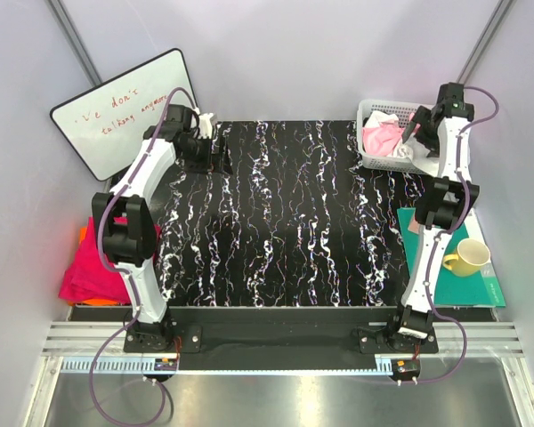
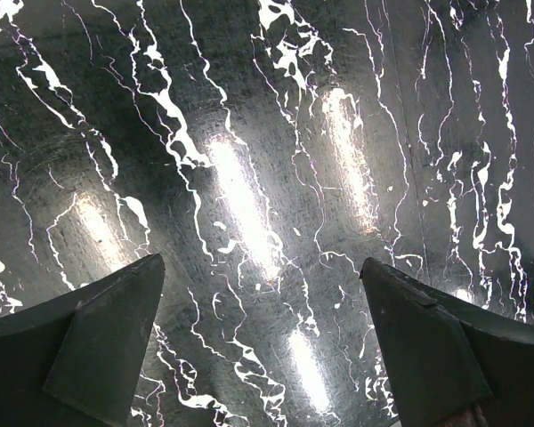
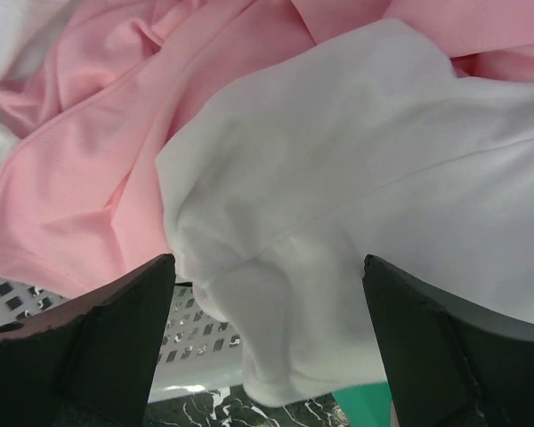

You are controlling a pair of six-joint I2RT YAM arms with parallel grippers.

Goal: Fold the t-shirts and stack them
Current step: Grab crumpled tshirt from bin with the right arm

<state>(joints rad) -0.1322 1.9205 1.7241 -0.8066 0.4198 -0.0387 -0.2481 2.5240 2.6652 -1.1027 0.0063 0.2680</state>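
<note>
Poised far left over the black marbled counter (image 1: 285,222), left fingers (image 2: 107,329) spread apart, gripping nothing. Hanging far right, right fingers (image 3: 116,338) apart just above white t-shirt (image 3: 356,178) and pink t-shirt (image 3: 98,151), crumpled in mesh basket (image 1: 374,104). Magenta-red t-shirt (image 1: 93,271) heaped beside counter's near-left edge.

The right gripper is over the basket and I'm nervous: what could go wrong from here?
1. The open right gripper hangs over the white shirt lying on the pink shirt: it might grab both.
2. The mesh basket may lift with the cloth.
3. The yellow mug stands close by the right arm; retracting might knock it.
</note>
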